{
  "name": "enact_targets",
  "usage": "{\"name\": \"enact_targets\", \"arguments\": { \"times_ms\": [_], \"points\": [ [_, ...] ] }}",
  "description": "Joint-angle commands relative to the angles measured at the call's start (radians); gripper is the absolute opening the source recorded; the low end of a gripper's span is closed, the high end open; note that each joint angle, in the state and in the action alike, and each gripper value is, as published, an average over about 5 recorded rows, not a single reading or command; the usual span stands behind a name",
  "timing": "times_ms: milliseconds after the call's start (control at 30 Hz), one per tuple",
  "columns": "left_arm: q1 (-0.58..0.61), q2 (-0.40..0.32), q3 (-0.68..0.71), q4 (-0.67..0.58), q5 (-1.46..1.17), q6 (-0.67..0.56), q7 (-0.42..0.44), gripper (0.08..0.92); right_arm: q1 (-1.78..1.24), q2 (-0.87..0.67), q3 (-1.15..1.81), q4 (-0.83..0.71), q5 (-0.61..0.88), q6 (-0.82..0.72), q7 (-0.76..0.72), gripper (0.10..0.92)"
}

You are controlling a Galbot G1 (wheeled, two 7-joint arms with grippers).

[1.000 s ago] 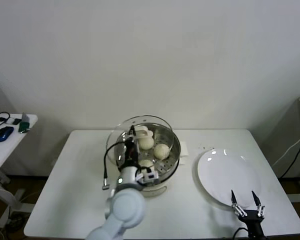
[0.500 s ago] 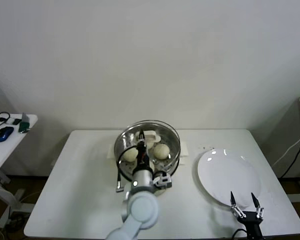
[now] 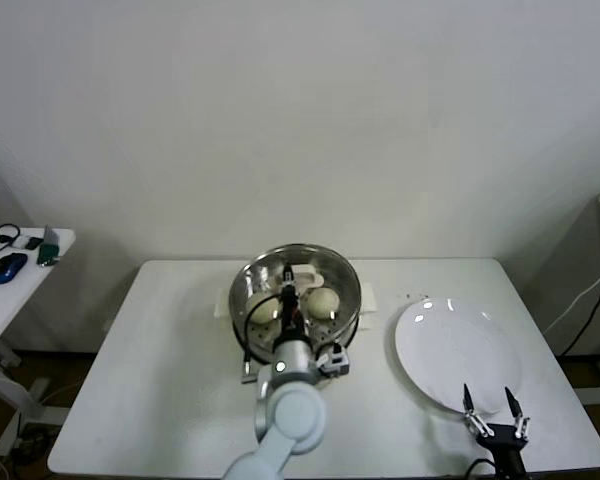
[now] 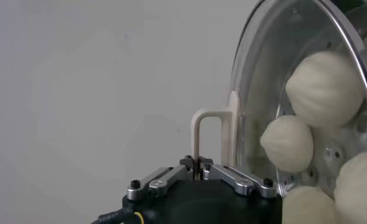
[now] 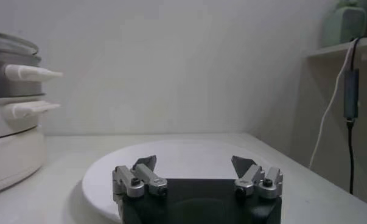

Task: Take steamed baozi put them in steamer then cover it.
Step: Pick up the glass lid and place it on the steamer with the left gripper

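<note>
Head view: left tool (image 3: 292,283) gripping cover (image 3: 296,283) handle.

Left gripper (image 4: 197,172) clamped tight on the cream-white bar handle (image 4: 209,137) of the cover (image 4: 265,91), both fingers (image 4: 165,178) pinched together at the handle's post. Clear glass with a metal rim, set over the steamer (image 4: 353,149), with the perforated steel bottom visible through it. Four steamed baozi (image 4: 323,87) seen behind the glass, pleated, cream-white and crowded close together; plain pale wall behind.
</note>
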Motion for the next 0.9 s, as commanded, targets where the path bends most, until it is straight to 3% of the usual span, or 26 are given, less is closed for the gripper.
{"name": "enact_targets", "arguments": {
  "times_ms": [33, 900],
  "points": [
    [0.005, -0.006, -0.007, 0.030, 0.016, -0.003, -0.013, 0.133, -0.002, 0.001, 0.003, 0.001, 0.001, 0.002, 0.001, 0.823],
    [0.008, -0.005, 0.004, 0.056, -0.039, -0.008, -0.057, 0.133, 0.001, 0.006, 0.003, -0.004, -0.001, 0.005, 0.004, 0.823]
  ]
}}
